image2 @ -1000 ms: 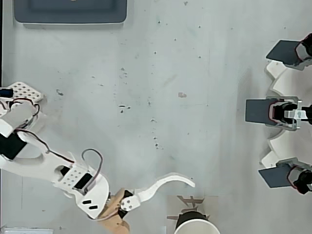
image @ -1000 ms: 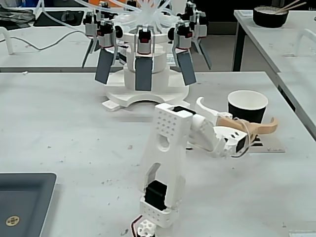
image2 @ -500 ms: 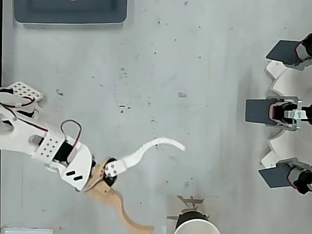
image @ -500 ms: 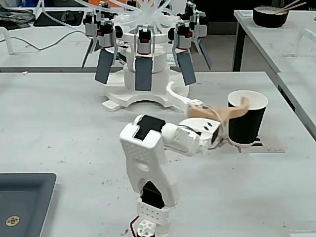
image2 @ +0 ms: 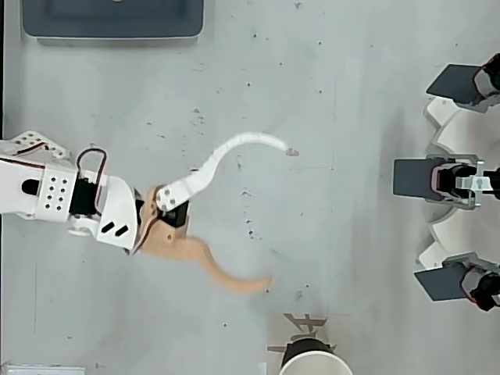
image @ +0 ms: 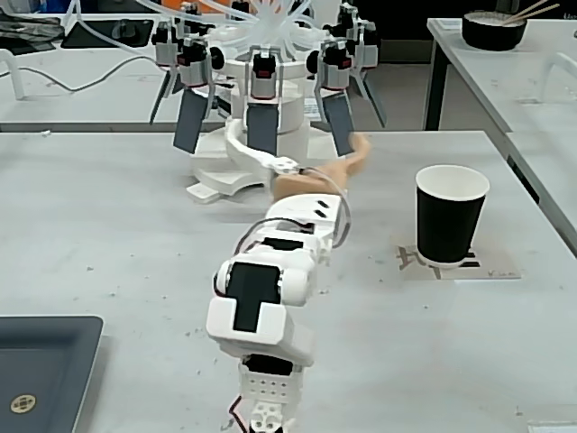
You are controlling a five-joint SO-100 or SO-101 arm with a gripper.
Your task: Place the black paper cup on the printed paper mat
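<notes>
The black paper cup (image: pixel 450 219) stands upright on the printed paper mat (image: pixel 487 267) at the right of the table in the fixed view. Only the cup's white rim (image2: pixel 311 362), part of its black side and part of the mat (image2: pixel 303 323) show at the bottom edge of the overhead view. My gripper (image: pixel 296 137) is open and empty, its white finger (image2: pixel 234 148) and beige finger (image2: pixel 226 272) spread wide. It hangs over bare table left of the cup in the fixed view, well apart from it.
A white carousel rig with dark grey paddles (image: pixel 261 117) stands at the back of the table, seen at the right edge (image2: pixel 457 178) from overhead. A dark grey tray (image: pixel 41 361) lies at the front left. A black bowl with chopsticks (image: pixel 494 29) sits on another table.
My arm has swung away from the cup, leftward in the fixed view, with the gripper staying open. The cup stands where it was on the mat.
</notes>
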